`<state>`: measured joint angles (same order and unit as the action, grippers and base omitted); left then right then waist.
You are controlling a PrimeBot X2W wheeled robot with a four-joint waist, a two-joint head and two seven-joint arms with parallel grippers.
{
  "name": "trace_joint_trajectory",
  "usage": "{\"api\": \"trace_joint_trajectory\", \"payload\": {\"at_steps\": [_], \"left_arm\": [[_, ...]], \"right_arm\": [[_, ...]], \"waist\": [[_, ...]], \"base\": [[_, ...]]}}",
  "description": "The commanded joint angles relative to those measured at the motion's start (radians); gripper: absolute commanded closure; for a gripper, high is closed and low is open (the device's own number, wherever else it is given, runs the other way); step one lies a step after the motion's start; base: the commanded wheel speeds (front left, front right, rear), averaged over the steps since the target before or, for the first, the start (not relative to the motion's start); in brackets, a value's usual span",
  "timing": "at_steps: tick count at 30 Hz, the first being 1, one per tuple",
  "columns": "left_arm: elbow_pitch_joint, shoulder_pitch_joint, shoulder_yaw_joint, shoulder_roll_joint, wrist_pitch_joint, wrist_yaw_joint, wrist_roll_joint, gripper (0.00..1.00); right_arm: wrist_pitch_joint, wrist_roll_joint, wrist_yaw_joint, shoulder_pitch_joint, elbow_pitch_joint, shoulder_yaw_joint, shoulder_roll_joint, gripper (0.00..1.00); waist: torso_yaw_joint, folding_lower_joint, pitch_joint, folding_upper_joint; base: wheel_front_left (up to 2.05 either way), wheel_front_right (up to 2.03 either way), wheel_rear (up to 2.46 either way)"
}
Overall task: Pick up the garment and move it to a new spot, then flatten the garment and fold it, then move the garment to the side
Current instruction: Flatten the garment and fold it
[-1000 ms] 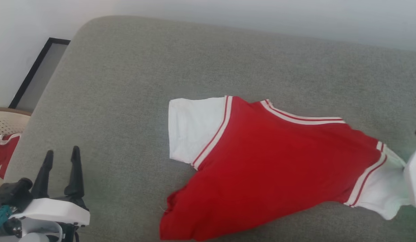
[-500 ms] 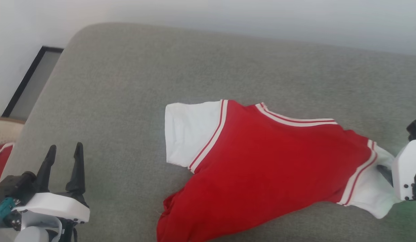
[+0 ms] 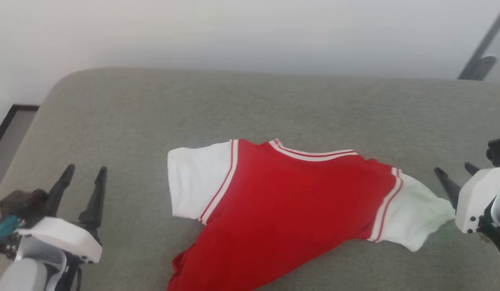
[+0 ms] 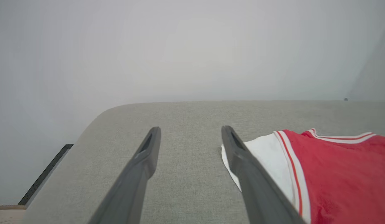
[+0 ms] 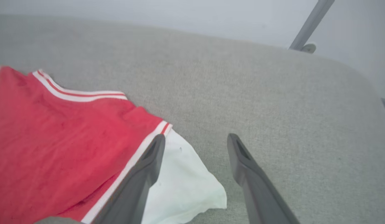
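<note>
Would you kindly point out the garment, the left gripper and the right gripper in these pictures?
garment (image 3: 282, 202): head view, red body panel.
left gripper (image 3: 86, 167): head view, midway between fingertips.
right gripper (image 3: 452, 167): head view, midway between fingertips.

White wrist housings (image 3: 60, 239); long dark tapered fingers (image 3: 95, 198); blurred teal part (image 3: 5, 226), perhaps connector, by left wrist.
</note>
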<state>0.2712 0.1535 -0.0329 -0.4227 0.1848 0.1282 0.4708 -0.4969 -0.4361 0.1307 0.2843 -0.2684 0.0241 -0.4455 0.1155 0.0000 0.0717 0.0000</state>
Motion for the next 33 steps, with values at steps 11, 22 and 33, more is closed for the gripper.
{"api": "trace_joint_trajectory", "payload": {"at_steps": [11, 22, 33], "left_arm": [[0.002, 0.117, -0.147, -0.114, -0.158, 0.003, 0.101, 0.00], [0.160, 0.342, -0.321, -0.185, -0.431, 0.002, 0.255, 0.00], [0.452, 0.557, -0.429, -0.182, -0.774, -0.023, 0.292, 0.00]], "right_arm": [[0.289, 0.137, 0.000, -0.070, 0.173, -0.146, 0.143, 0.00], [0.384, 0.250, 0.000, -0.096, 0.290, -0.217, 0.295, 0.00], [0.380, 0.246, 0.000, -0.065, 0.317, -0.197, 0.337, 0.00]], "waist": [[-0.137, 0.0000, -0.047, 0.0000], [-0.237, 0.0000, 0.017, 0.0000], [-0.304, 0.0000, 0.130, 0.0000]], "base": [[0.00, 0.00, 0.00], [0.00, 0.00, 0.00], [0.00, 0.00, 0.00]]}}
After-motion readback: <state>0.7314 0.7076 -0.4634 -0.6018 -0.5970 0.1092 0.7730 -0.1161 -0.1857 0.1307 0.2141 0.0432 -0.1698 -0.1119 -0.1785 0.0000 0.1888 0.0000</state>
